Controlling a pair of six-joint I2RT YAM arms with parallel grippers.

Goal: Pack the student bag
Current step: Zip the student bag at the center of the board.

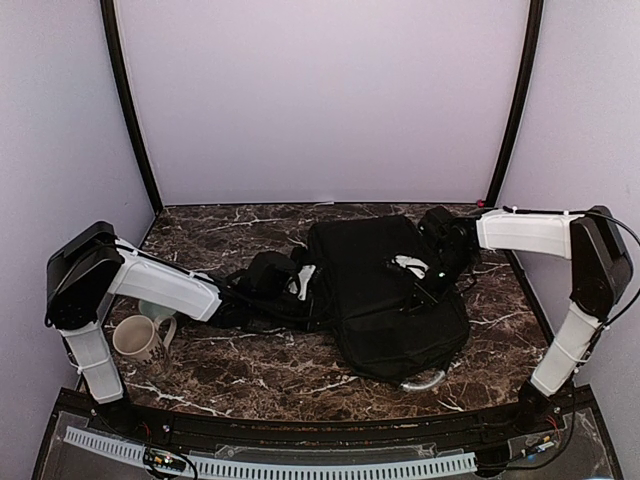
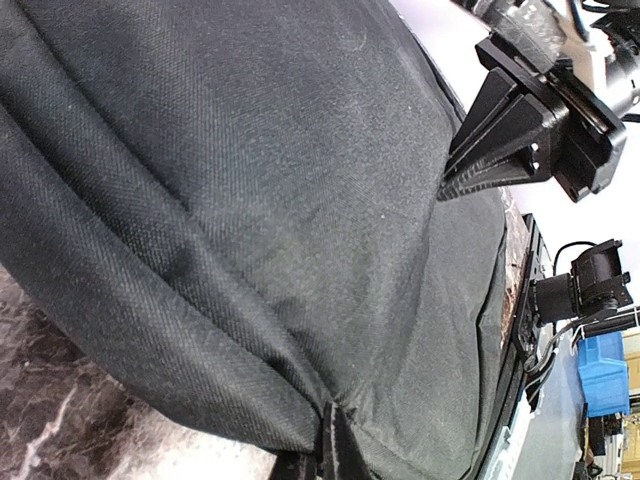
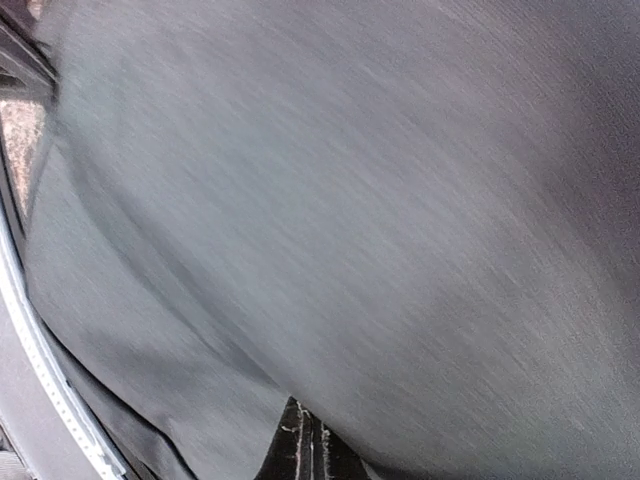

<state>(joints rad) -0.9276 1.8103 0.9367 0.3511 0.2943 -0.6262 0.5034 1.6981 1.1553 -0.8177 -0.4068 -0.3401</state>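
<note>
Closed left gripper (image 2: 328, 445) pinches student bag (image 1: 380, 300); closed right gripper (image 3: 303, 445) touches it

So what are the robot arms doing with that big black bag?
They're working on the bag, which lies flat on the table. The left gripper is shut and seems to pinch a fold at the bag's left edge. The right gripper is shut too, pressed close against the top. A mug sits off to the left.
</note>
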